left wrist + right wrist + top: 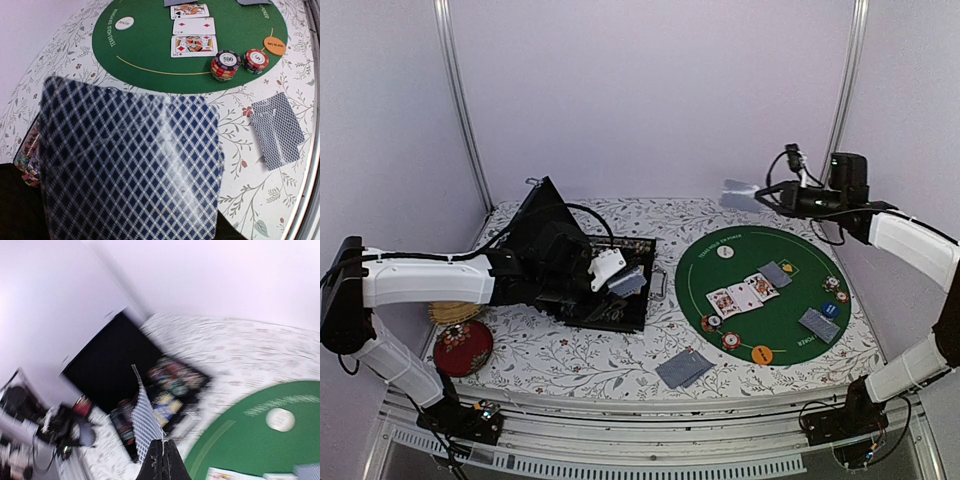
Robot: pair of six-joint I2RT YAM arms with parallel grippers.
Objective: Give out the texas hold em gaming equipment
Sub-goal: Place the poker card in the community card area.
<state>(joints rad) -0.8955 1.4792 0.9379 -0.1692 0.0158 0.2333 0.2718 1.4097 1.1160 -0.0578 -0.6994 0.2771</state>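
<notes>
A floral tablecloth (620,360) carries a green mat (782,310) and a black case (545,215). The right gripper (162,442), fingers pressed together, pinches one card (145,425) with a blue diamond-pattern back, raised near the mat's far edge. The left gripper (612,270) holds a fanned stack (130,165) with the same back over the case.
</notes>
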